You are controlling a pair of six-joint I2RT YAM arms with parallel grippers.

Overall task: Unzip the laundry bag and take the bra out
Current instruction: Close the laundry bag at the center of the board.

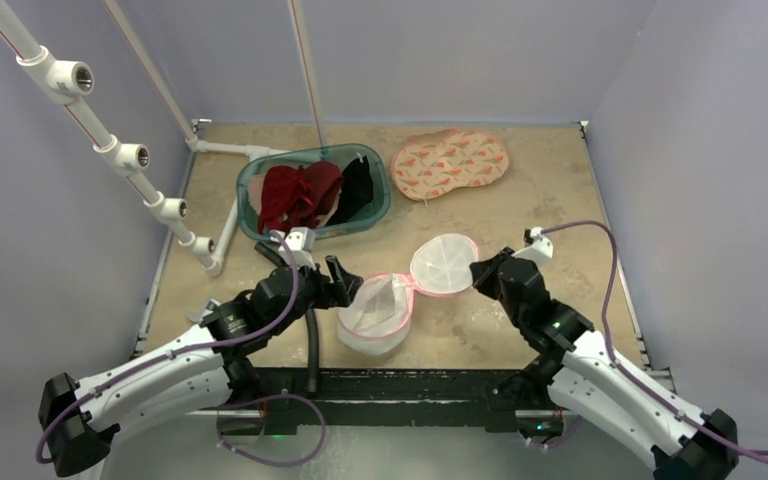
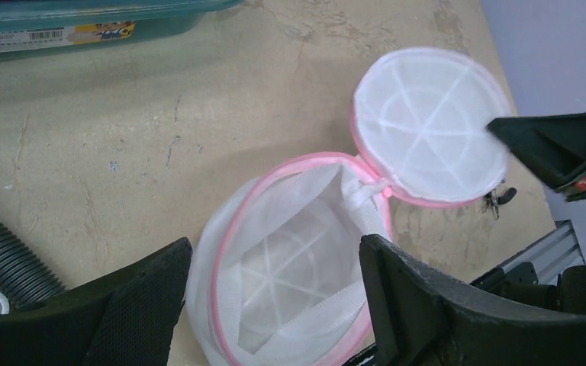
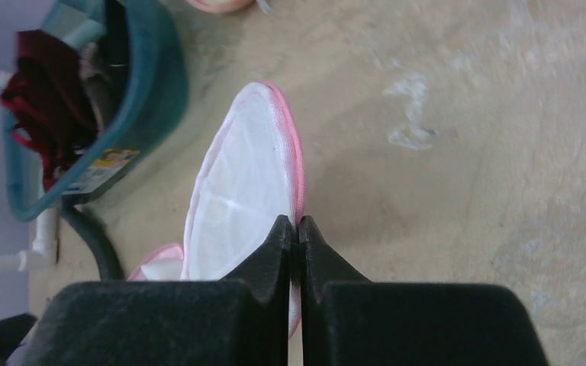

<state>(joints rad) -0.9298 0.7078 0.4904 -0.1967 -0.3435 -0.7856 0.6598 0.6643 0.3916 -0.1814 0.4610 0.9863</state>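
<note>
Tan, scuffed table (image 1: 560,200). Far side: teal tub (image 1: 243,197) holding dark red and black clothes, with a peach patterned bra (image 1: 450,162) just right of it. Near middle: white mesh laundry bag (image 1: 372,318), unzipped, round lid (image 1: 444,263) flopped open to its right, black ribbed hose (image 1: 314,345) to its left.

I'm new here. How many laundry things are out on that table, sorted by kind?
mesh laundry bag: 1
peach patterned bra: 1
teal bin: 1
garments I can tell apart in the bin: 3 (red garment, black garment, pale beige garment)
Total: 6
</note>
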